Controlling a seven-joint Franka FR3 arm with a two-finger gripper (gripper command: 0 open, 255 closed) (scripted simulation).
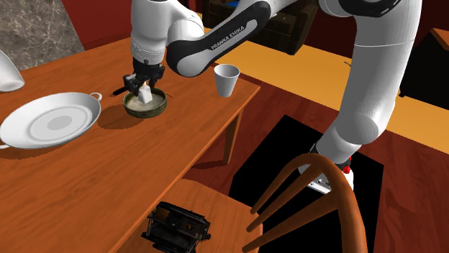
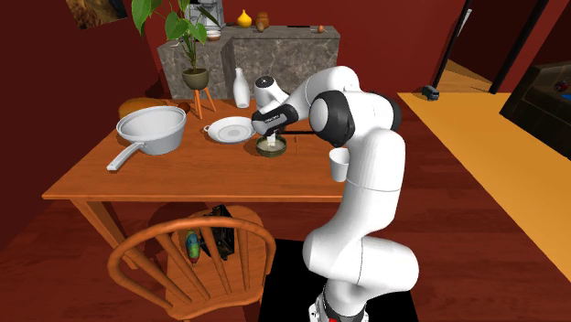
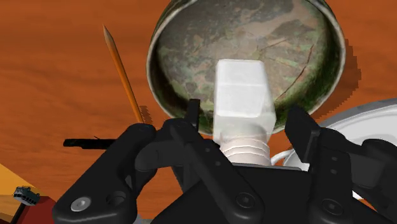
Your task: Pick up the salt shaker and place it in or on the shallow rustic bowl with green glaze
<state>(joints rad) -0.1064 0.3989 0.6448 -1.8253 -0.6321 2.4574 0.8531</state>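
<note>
The salt shaker [image 3: 242, 95], a white block with a ribbed neck, stands inside the shallow round bowl [image 3: 191, 51] with mottled green glaze. On the wooden table, the bowl [image 1: 160, 108] sits with the shaker [image 1: 146, 94] upright in it. My black gripper [image 3: 248, 121] is directly over the shaker, one finger on each side. Small gaps show between the fingers [image 3: 194, 114] and the shaker's sides, so the gripper is open and not clasping it. The second exterior view has the gripper [image 2: 267, 137] low over the bowl [image 2: 271, 151].
An orange pencil [image 3: 124, 76] lies on the table beside the bowl. A white handled dish [image 1: 50, 121] is at the shoulder view's left and a white cup [image 1: 227, 79] stands near the table's corner. A grey pan [image 2: 151, 128] and wooden chair [image 1: 309, 194] stand nearby.
</note>
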